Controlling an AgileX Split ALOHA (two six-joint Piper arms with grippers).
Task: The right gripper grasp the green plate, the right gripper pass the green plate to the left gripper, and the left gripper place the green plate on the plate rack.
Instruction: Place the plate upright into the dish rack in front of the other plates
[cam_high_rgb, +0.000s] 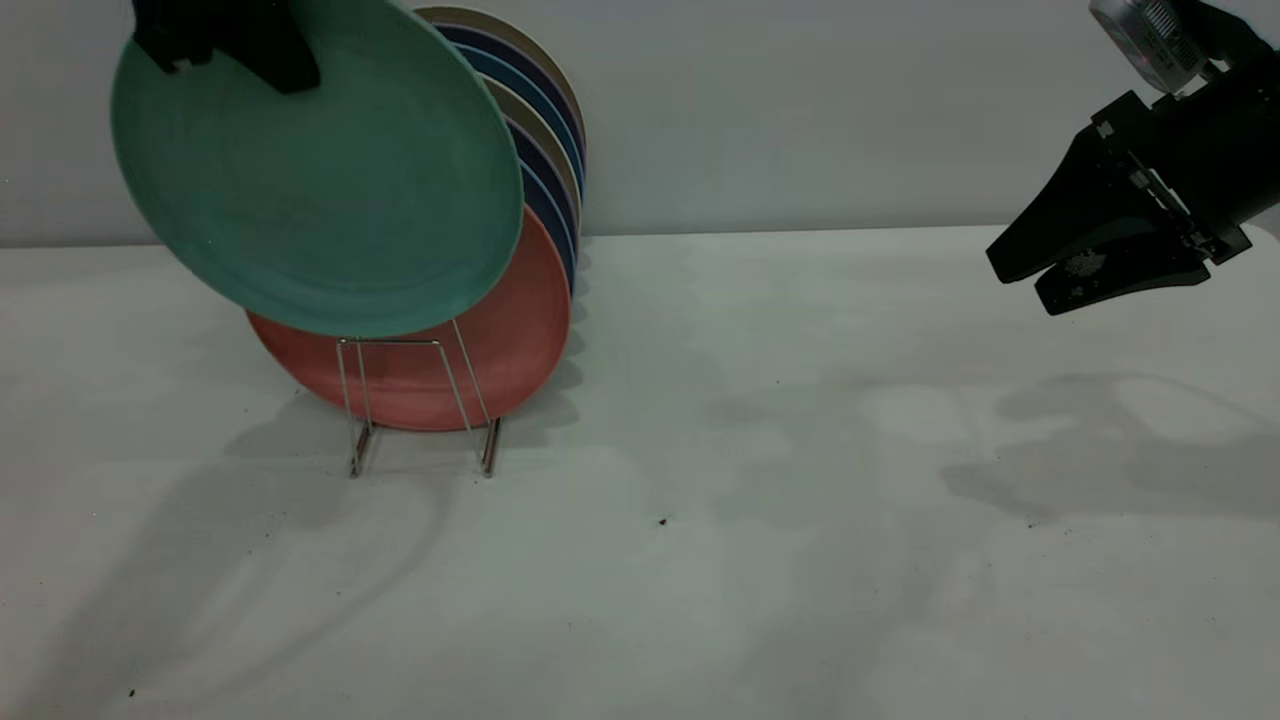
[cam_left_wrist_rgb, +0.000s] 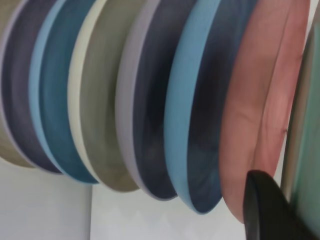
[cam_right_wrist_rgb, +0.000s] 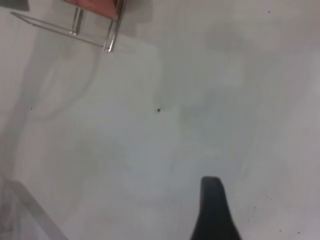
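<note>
The green plate (cam_high_rgb: 320, 190) hangs tilted at the upper left, face toward the exterior camera. My left gripper (cam_high_rgb: 235, 60) is shut on its top rim. The plate's lower edge is level with the top of the front loop of the plate rack (cam_high_rgb: 420, 400), just in front of a salmon-pink plate (cam_high_rgb: 500, 340). In the left wrist view one black finger (cam_left_wrist_rgb: 265, 210) lies against the green plate (cam_left_wrist_rgb: 311, 150), next to the pink plate (cam_left_wrist_rgb: 260, 110). My right gripper (cam_high_rgb: 1015, 283) hovers open and empty at the far right, well above the table; one fingertip (cam_right_wrist_rgb: 212, 210) shows in its wrist view.
Behind the pink plate, the rack holds several upright plates (cam_high_rgb: 545, 130) in blue, beige and dark navy, seen edge-on in the left wrist view (cam_left_wrist_rgb: 150, 100). The rack's front feet (cam_right_wrist_rgb: 95, 30) show in the right wrist view. White table (cam_high_rgb: 760, 520) spreads between the arms; a grey wall stands behind.
</note>
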